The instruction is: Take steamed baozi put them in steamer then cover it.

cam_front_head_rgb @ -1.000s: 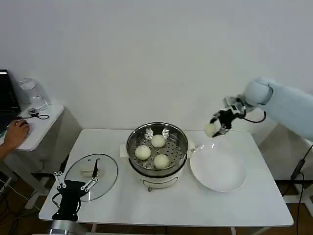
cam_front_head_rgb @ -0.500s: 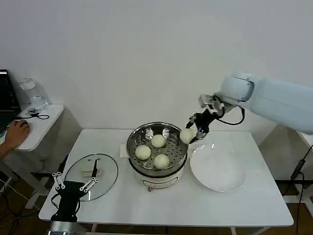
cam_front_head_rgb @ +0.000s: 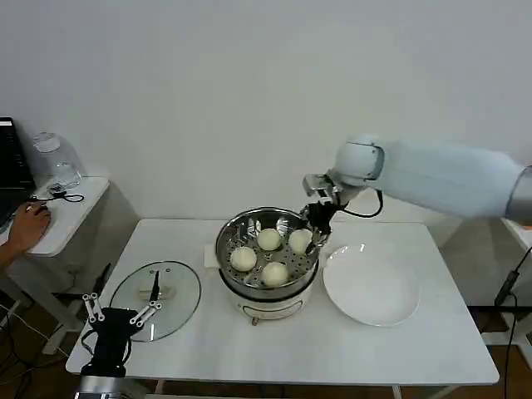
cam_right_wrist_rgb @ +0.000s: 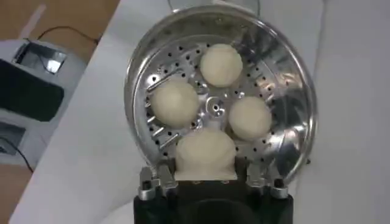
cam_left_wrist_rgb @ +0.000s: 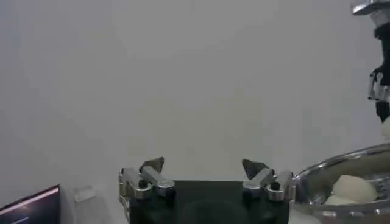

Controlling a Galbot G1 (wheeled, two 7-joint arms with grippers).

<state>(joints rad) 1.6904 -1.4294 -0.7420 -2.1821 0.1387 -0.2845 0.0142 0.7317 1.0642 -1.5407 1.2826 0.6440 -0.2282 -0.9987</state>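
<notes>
At frame centre, the right gripper (cam_front_head_rgb: 309,241) pinches a round cream-white steamed baozi (cam_right_wrist_rgb: 205,153) inside the shiny stainless-steel steamer (cam_front_head_rgb: 268,287); lower left, the left gripper (cam_front_head_rgb: 119,313) hangs spread beside the round glass cover (cam_front_head_rgb: 156,288).

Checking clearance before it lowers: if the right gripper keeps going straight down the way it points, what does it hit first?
Probably the steamer's perforated tray: the right gripper, shut on the fourth baozi, points into the pot's empty spot.

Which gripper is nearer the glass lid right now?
Left. The left gripper hovers at the near edge of the cover on the table. The right gripper is across at the steamer, holding the fourth baozi.
</notes>
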